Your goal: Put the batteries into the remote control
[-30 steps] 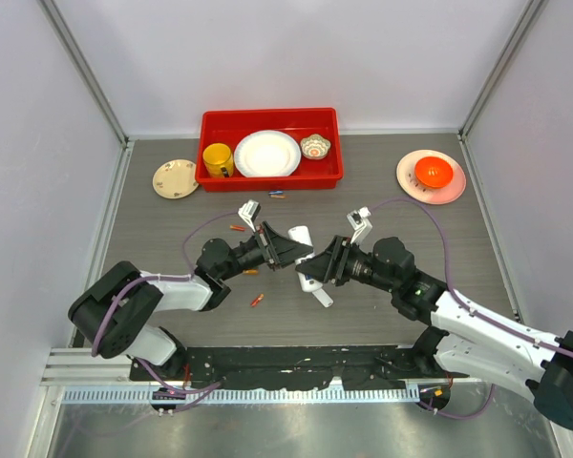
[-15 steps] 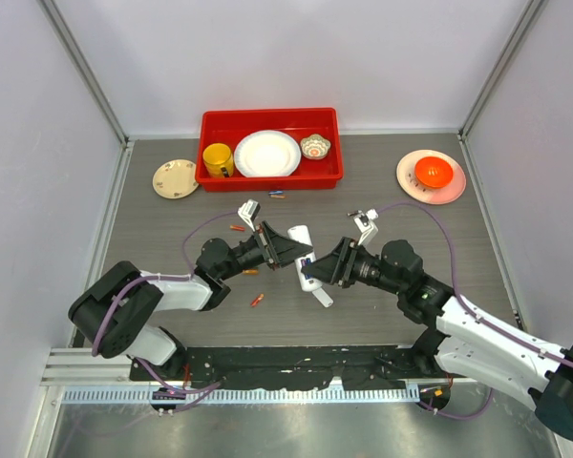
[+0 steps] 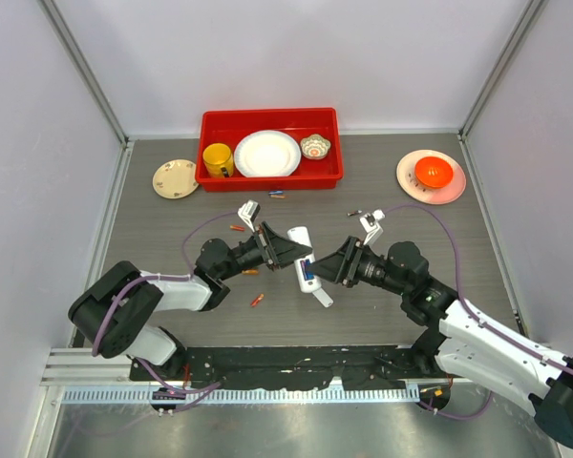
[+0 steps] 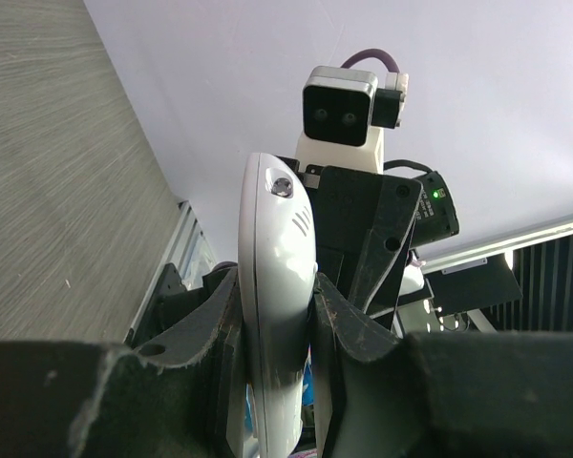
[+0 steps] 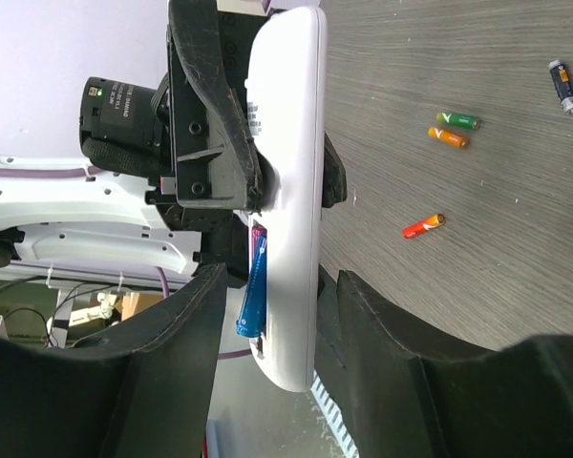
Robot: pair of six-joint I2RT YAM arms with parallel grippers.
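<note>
My left gripper (image 3: 288, 250) is shut on the white remote control (image 3: 304, 256) and holds it above the table; in the left wrist view the fingers (image 4: 215, 324) clamp its body (image 4: 277, 248). In the right wrist view a blue battery (image 5: 253, 284) sits in the remote's (image 5: 291, 181) dark recess, its lower end sticking out a little. My right gripper (image 5: 277, 367) is open, with its fingers on either side of the remote's end and apart from it; the top view shows it (image 3: 337, 262) just right of the remote. Loose batteries (image 5: 423, 226) lie on the table, and they also show in the top view (image 3: 256, 300).
A small flat white piece (image 3: 322, 297) lies below the remote. A red bin (image 3: 269, 177) with a yellow mug, a white plate and a small bowl stands at the back. A patterned saucer (image 3: 175, 178) is at back left, a pink plate (image 3: 408, 177) with an orange bowl at back right.
My right gripper has moved only a little to the right, and is still at the remote's end. The blue battery now shows in the recess. The left gripper has held the remote still.
</note>
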